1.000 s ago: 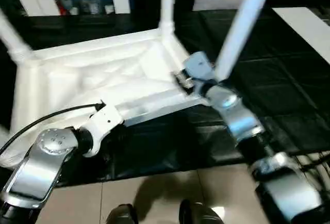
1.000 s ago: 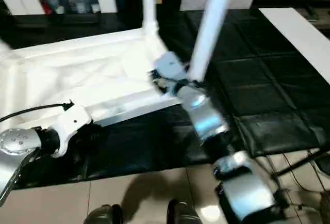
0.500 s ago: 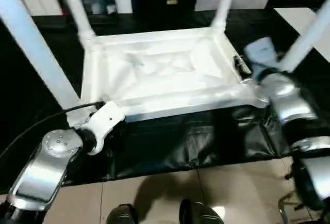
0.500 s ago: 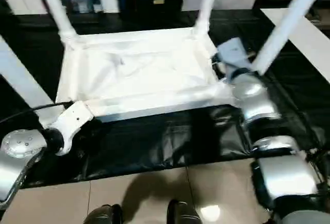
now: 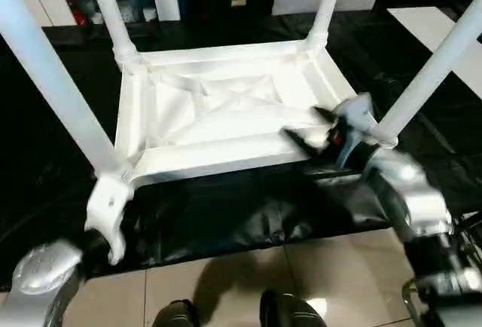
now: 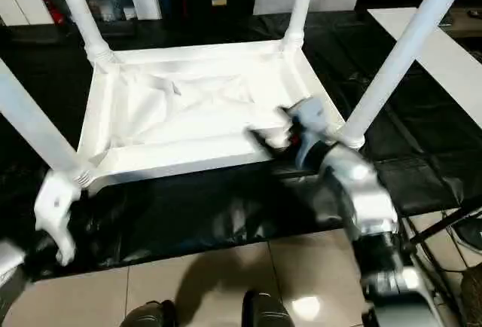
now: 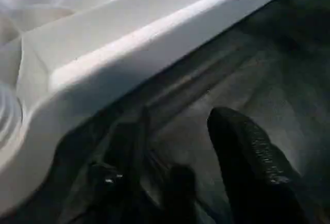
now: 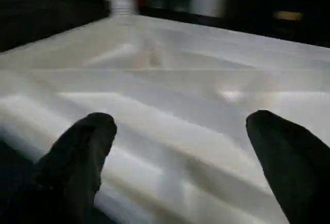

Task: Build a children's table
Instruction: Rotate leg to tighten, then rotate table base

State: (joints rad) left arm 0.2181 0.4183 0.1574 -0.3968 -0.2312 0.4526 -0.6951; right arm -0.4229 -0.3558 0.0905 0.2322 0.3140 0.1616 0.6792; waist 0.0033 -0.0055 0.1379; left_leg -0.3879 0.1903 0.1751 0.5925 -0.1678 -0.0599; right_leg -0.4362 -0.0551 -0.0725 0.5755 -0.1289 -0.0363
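Right forearm [image 5: 403,191]: polished silver, rounded segments, dark joint band nearer body. Right wrist housing [image 5: 354,112]: pale grey block with small red spot beside it. Right gripper [image 8: 180,157]: two black, blunt, rounded fingers [image 8: 77,152]. Left wrist part [image 5: 109,210]: white, curved, small dark dot on its side. Left arm joint [image 5: 45,267]: silver, domed. Left gripper [image 7: 180,146]: black fingers, one with finely textured pad [image 7: 247,146]. Feet [image 5: 177,316]: dark, rounded toes.

I see the white plastic ribbed upturned table [image 5: 218,108] on a glossy black quilted mat [image 5: 241,214], over beige floor tiles [image 5: 226,285].
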